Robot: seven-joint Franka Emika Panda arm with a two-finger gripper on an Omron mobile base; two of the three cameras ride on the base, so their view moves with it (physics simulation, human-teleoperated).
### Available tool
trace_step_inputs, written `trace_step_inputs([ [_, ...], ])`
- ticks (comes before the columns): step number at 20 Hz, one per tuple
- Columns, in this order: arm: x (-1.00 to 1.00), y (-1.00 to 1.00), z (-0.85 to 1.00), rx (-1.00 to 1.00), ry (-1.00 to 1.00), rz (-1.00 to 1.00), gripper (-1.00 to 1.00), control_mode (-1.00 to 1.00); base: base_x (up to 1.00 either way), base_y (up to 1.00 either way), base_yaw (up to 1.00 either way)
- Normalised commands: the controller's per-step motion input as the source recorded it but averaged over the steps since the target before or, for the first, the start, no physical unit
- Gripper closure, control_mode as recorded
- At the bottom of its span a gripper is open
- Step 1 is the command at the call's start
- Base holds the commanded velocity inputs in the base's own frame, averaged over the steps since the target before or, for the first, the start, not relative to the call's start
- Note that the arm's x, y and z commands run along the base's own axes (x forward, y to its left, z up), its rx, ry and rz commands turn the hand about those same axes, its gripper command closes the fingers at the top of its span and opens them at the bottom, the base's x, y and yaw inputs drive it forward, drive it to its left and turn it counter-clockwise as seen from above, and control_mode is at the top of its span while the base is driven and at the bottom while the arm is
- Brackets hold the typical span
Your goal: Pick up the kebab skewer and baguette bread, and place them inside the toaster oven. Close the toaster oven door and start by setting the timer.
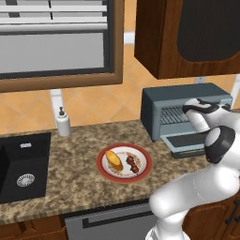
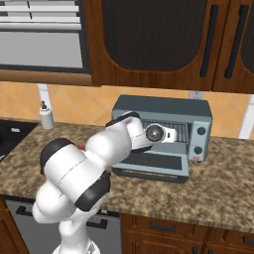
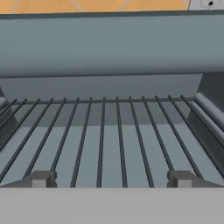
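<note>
The toaster oven sits at the right of the left base view, under the dark wooden cabinet, with its back near the tiled wall. The toaster oven door is folded down flat onto the counter, so the mouth stands open toward the front edge. In the hand view the wire rack runs bare from near the bottom of the frame to the back wall, with the oven's side walls closing in at the far left and right of the frame and its outer casing across the upper part.

A narrow strip of bare granite lies between the oven and the red-rimmed plate, which rests in the lower middle of the left base view, close to the oven. On the plate the baguette bread lies on the left half and the kebab skewer just beside it on the right. The black sink takes the left edge, and a soap dispenser stands behind it.

The arm rises from the lower right, bends at a dark elbow and reaches level toward the oven mouth. The gripper points straight into the cavity, over the lowered door, fingers spread wide and holding nothing.
</note>
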Motion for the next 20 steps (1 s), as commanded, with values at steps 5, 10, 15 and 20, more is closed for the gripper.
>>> trace_step_inputs([
  [5, 0.04, 0.00, -0.24, 0.00, -0.09, 0.00, -1.00, -1.00, 0.00, 0.00, 0.00],
  [10, 0.18, 0.00, -0.05, 0.00, -0.09, 0.00, -1.00, -1.00, 0.00, 0.00, 0.00],
  [15, 0.27, 0.00, -0.08, 0.00, -0.03, 0.00, -1.00, -1.00, 0.00, 0.00, 0.00],
  [20, 0.17, 0.00, -0.10, 0.00, 0.00, 0.00, -1.00, -1.00, 0.00, 0.00, 0.00],
])
